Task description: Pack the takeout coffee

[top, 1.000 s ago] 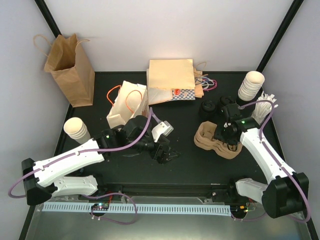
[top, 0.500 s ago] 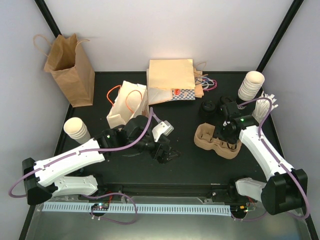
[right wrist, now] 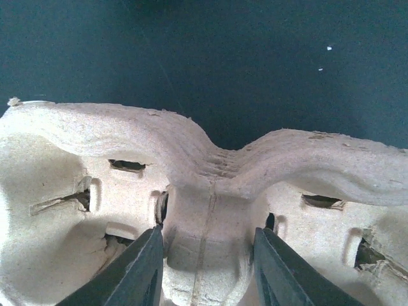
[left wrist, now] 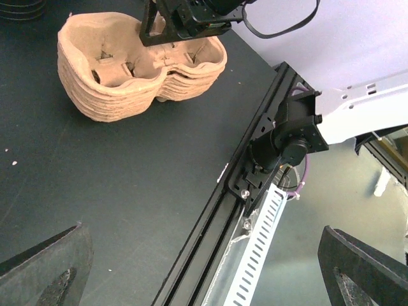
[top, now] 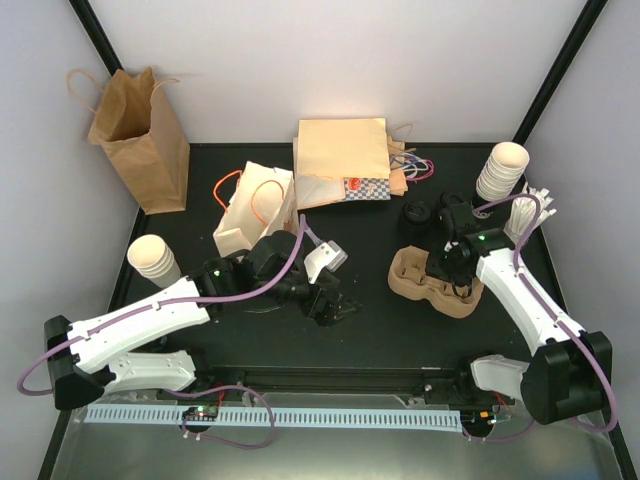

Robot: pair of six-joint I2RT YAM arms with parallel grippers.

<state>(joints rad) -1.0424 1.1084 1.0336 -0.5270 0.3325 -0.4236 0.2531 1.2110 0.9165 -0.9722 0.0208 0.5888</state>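
As right gripper, half-closed, grip uncertain, straddles carrier stack centre ridge, left gripper hangs wide, farther off.

This is a robotics lab test cell dressed as a takeout counter. A black desk is boxed in by plain white walls and black frame posts. Two white robot arms are bolted to a rail at its near edge, with a slotted cable duct below. The props are a brown paper bag, stacked paper cups and pulp cup carriers.
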